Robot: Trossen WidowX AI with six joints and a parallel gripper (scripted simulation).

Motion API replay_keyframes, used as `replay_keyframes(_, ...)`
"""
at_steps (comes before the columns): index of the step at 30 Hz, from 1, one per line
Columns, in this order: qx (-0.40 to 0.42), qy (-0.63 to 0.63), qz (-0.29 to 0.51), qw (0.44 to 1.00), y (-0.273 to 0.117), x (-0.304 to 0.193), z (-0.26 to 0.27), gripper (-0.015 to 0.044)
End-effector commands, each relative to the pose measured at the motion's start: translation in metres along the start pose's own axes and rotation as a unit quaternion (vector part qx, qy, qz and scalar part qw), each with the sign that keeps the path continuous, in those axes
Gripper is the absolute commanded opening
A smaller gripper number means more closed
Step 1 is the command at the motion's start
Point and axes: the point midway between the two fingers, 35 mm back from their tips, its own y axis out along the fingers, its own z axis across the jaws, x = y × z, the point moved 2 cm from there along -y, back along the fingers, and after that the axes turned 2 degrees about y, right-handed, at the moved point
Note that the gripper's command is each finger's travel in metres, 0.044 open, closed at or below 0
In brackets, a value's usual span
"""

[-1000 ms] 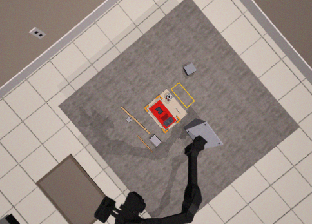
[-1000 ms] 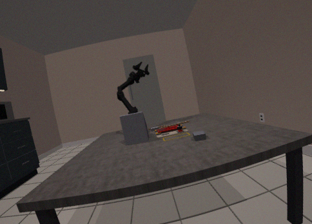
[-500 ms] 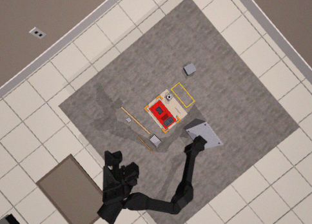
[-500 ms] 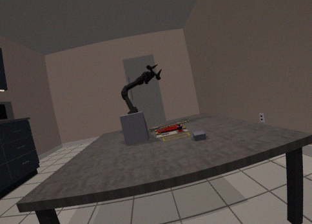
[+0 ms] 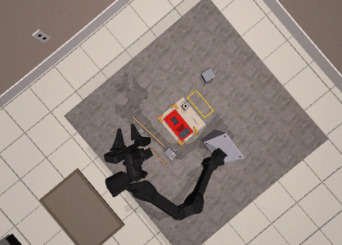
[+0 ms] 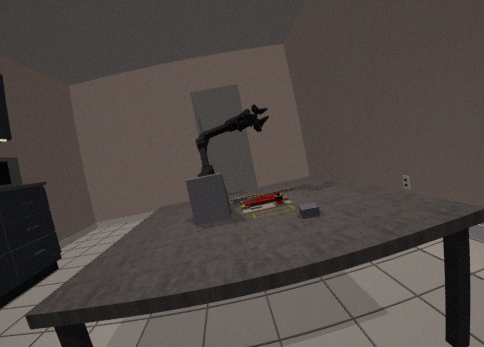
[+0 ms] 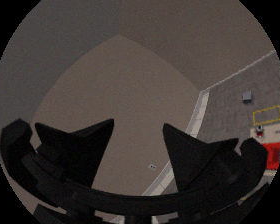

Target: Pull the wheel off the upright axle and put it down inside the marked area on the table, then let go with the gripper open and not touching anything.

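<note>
Black jaws (image 5: 126,130) (image 6: 268,114) stand apart, empty; swinging down carelessly, I could knock the wooden sticks below them.

the table (image 5: 268,129) (image 6: 280,248) looks like matt, mottled grey stone.
</note>
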Motion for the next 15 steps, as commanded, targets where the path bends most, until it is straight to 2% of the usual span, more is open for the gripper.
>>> replay_keyframes(1,-0.054,-0.091,0.016,0.994,0.024,-0.004,-0.032,0.0300)
replay_keyframes(8,-0.154,-0.257,0.073,0.951,0.063,-0.007,-0.096,0.0300)
replay_keyframes(15,-0.241,-0.398,0.161,0.870,0.091,-0.001,-0.166,0.0300)
